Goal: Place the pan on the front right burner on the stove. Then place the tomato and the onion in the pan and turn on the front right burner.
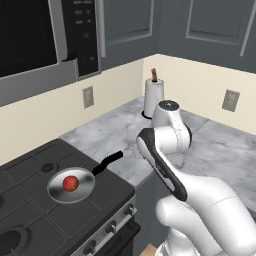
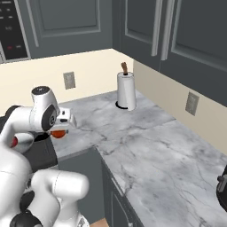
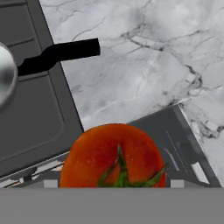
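Note:
The silver pan (image 1: 56, 192) sits on the stove (image 1: 30, 220) at its front right, and it covers the front right burner. Its black handle (image 1: 107, 162) points toward the counter. A round red thing (image 1: 70, 183), which may be the onion, lies in the pan. My gripper (image 2: 60, 131) is shut on the tomato (image 2: 56, 133), a red-orange fruit with a green stem. It holds the tomato in the air over the counter edge, just right of the stove. In the hand view the tomato (image 3: 113, 157) sits between the finger tips, with the pan rim (image 3: 6, 74) and handle (image 3: 61, 54) at upper left.
A marble counter (image 2: 146, 146) runs right of the stove into the corner. A paper towel roll (image 1: 154, 97) stands at the back. A microwave (image 1: 40, 35) hangs above the stove, and knobs (image 1: 110, 227) line the stove's front. A dark object (image 2: 222, 186) sits at the far right.

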Controlling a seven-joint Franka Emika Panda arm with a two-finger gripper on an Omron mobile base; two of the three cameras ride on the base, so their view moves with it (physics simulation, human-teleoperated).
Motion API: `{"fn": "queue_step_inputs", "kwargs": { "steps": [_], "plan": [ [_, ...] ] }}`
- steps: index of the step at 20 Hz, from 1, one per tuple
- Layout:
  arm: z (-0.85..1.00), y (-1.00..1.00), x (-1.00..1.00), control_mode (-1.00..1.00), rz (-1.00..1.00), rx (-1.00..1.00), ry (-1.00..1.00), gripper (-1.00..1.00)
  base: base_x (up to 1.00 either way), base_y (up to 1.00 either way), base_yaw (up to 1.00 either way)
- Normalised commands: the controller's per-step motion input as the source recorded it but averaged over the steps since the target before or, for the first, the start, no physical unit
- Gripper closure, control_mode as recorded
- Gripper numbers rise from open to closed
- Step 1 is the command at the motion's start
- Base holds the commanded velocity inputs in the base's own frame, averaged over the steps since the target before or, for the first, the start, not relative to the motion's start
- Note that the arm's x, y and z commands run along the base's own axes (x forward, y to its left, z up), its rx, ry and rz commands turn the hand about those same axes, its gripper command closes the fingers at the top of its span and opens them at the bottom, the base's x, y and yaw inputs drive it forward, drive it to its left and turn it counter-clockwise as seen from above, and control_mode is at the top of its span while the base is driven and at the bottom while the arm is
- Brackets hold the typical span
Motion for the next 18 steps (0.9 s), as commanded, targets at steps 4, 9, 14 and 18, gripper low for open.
{"fn": "queue_step_inputs", "kwargs": {
  "steps": [4,9,14,18],
  "plan": [
    [0.00,0.79,0.03,-1.00,0.17,0.00,0.02,1.00,0.00,0.00,0.00],
    [0.00,0.80,0.05,-1.00,0.14,0.00,0.01,1.00,0.00,0.00,0.00],
    [0.00,0.72,0.07,-1.00,0.10,0.00,0.01,1.00,0.00,0.00,0.00],
    [0.00,0.65,0.02,-1.00,0.09,0.00,0.06,1.00,0.00,0.00,0.00]
  ]
}}
